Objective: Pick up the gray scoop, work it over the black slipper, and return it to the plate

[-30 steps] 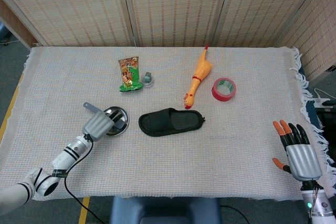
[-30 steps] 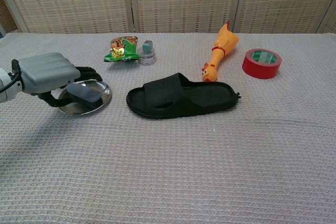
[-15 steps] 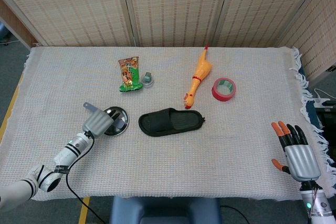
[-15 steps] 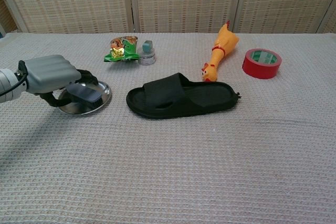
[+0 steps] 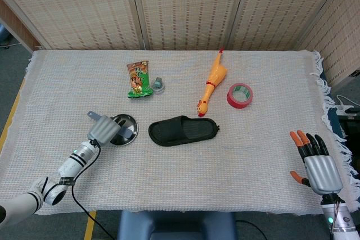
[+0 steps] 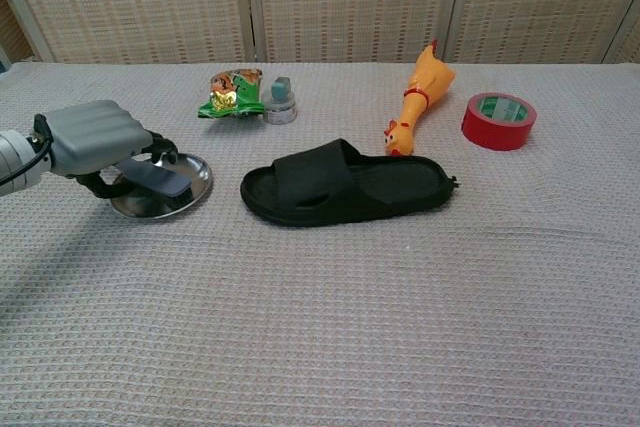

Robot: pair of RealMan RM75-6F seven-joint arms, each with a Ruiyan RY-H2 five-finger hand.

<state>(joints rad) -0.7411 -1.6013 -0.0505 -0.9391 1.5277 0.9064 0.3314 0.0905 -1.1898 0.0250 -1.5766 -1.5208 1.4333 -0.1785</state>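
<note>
Fingers (image 6: pixel 160 149) of the left hand (image 6: pixel 95 137) grip the gray scoop (image 6: pixel 152 176) above the plate (image 6: pixel 195 187); lift level, sweep right over the black slipper (image 6: pixel 340 184).

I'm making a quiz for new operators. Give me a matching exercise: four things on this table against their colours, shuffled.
Things:
1. tape roll
2. slipper
3. rubber chicken
4. scoop

Colours:
A. gray
B. red
C. yellow-orange
D. black

Pairs: 1-B, 2-D, 3-C, 4-A
</note>
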